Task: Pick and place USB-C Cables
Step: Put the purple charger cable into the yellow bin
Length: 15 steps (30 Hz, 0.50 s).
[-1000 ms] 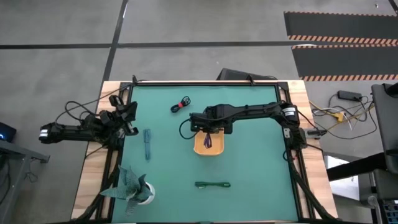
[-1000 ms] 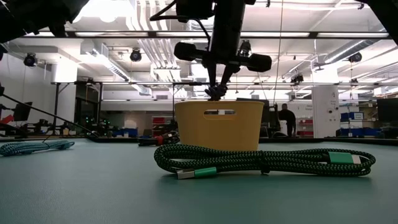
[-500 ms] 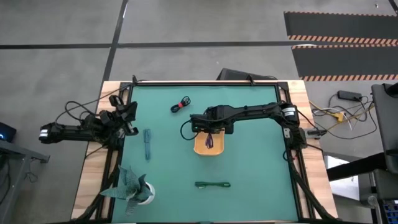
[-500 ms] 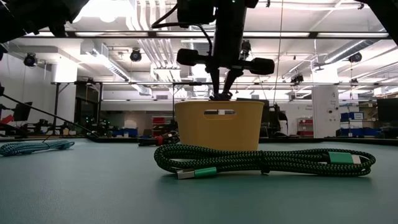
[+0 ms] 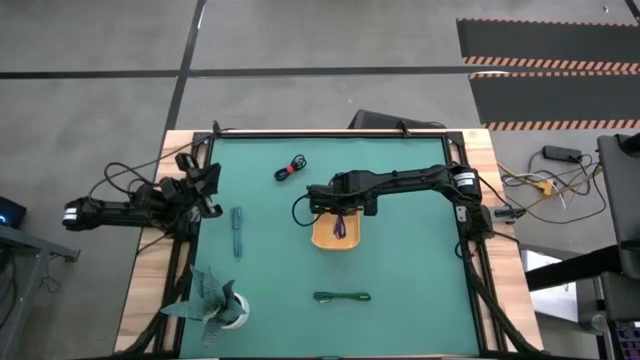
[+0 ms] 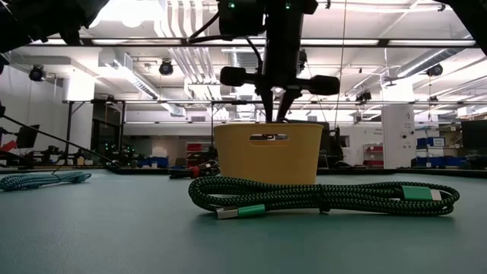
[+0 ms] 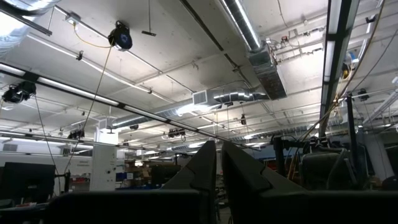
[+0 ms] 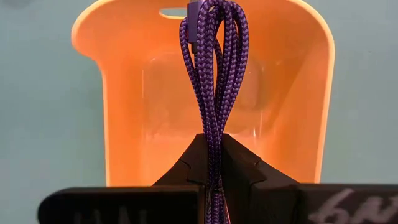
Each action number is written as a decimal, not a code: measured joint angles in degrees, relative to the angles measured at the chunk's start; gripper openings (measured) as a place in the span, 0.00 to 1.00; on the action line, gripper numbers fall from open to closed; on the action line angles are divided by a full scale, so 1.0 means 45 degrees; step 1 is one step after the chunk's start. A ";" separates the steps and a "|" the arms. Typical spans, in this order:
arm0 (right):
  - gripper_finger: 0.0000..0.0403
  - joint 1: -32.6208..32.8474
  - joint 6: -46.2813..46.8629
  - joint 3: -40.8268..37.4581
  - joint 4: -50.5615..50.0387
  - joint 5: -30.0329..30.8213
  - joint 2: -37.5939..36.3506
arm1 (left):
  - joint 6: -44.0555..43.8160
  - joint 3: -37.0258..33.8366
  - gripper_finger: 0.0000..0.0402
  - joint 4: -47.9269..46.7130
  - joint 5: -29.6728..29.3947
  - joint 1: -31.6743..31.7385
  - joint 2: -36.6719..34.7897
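The right gripper [image 8: 212, 163] has come down over the last second: in the low view its fingers stood above the rim of the orange plastic tray [image 8: 310, 93] and now reach just inside it. Its jaws stay pressed tight on the purple braided cable bundle [image 8: 213, 74], whose loops hang down into the tray's hollow. By this reading the placing step is nearly done; letting go looks like what remains for this cable.

Three cables lie outside the tray on the green desk [image 5: 410, 260]. The dark green braided bundle [image 5: 342, 296] lies on the near side of the tray, well apart from it. The light blue bundle [image 5: 237, 231] lies to the tray's left, and the red-and-black bundle [image 5: 290, 168] sits beyond the tray towards the far left.

Open desk surrounds the tray on every side, so a straight lift out should meet nothing. The left gripper [image 7: 217, 163], jaws closed on nothing, is parked off the desk's left edge, far from the tray, near the light blue bundle [image 5: 211, 296]
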 joint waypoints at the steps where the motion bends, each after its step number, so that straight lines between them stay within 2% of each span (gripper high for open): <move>1: 0.03 0.0000 0.0000 -0.0031 0.0000 0.0000 0.0000 | 0.0000 0.0000 0.03 0.0000 0.0001 -0.0004 0.0000; 15: 0.03 0.0000 0.0008 -0.0406 0.0157 0.0005 0.0000 | 0.0000 -0.0010 0.03 0.0003 0.0002 0.0000 0.0000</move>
